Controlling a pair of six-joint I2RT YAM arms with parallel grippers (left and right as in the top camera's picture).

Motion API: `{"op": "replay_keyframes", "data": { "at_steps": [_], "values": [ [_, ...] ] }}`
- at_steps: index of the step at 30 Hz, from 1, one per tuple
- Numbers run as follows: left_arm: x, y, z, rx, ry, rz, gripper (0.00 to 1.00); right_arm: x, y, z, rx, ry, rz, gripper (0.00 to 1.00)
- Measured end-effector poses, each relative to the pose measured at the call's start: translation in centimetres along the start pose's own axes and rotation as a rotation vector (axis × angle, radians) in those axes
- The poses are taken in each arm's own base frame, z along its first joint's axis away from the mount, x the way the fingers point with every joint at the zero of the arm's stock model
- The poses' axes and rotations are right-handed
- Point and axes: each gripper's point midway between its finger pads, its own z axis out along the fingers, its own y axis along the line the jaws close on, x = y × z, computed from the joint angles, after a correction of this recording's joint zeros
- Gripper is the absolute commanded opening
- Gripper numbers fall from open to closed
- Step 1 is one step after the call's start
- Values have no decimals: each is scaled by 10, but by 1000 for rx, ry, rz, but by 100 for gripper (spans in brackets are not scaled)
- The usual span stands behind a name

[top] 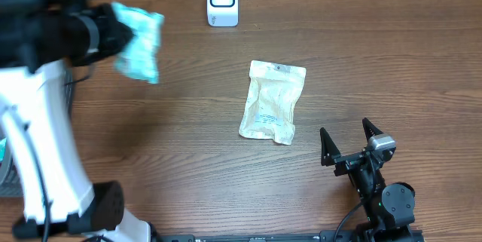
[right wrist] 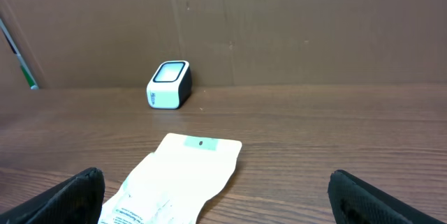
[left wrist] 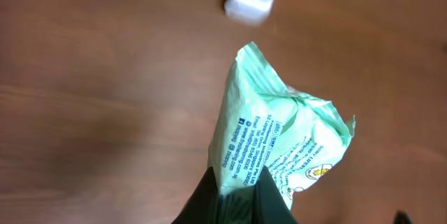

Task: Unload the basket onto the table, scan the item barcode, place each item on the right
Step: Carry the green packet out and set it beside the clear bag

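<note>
We look down on a brown wooden table (top: 188,159) with 2 robot arms. The left gripper (left wrist: 236,182) is raised over the table's far left part. Its dark fingers are pressed together on 1 end of a crinkled mint-green packet (top: 141,42), which is held in the air, clear of the wood. In the left wrist view, small blue print runs along the packet's seam and a little yellow figure shows near its lower edge. We cannot make out a barcode.

A small white scanner (top: 222,1) with a pale, dark-rimmed window stands upright at the table's far edge, to the right of the held packet and apart from it.

Near the middle of the table a beige pouch (top: 273,100) lies flat, with a hang hole at its far end and a block of dark print on its face.

The right gripper (top: 344,129) is held well above the table at the near right, close to the pouch's near right corner and touching nothing — its 2 black fingers are spread wide. In the right wrist view, a brown cardboard wall (right wrist: 314,28) rises behind the scanner.
</note>
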Motion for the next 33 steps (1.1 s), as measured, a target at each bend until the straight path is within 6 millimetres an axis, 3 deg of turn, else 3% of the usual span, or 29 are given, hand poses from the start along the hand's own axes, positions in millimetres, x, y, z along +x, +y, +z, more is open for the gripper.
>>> {"op": "replay_keyframes", "data": {
  "at_steps": [4,10,17,20,24,33],
  "values": [
    [17,-12,67,-5,158,-8,4,0,0,0,0,0,0,100],
    [67,-25,175,-36,354,-24,5,0,0,0,0,0,-1,100],
    [130,-23,261,-80,457,-93,4,0,0,0,1,0,0,100],
    [148,-21,285,-85,460,-140,4,0,0,0,0,0,-1,100],
    [165,-15,300,-97,467,-184,5,0,0,0,0,0,0,100],
    [178,-19,293,-78,538,-170,39,0,0,0,0,0,0,100]
  ]
}}
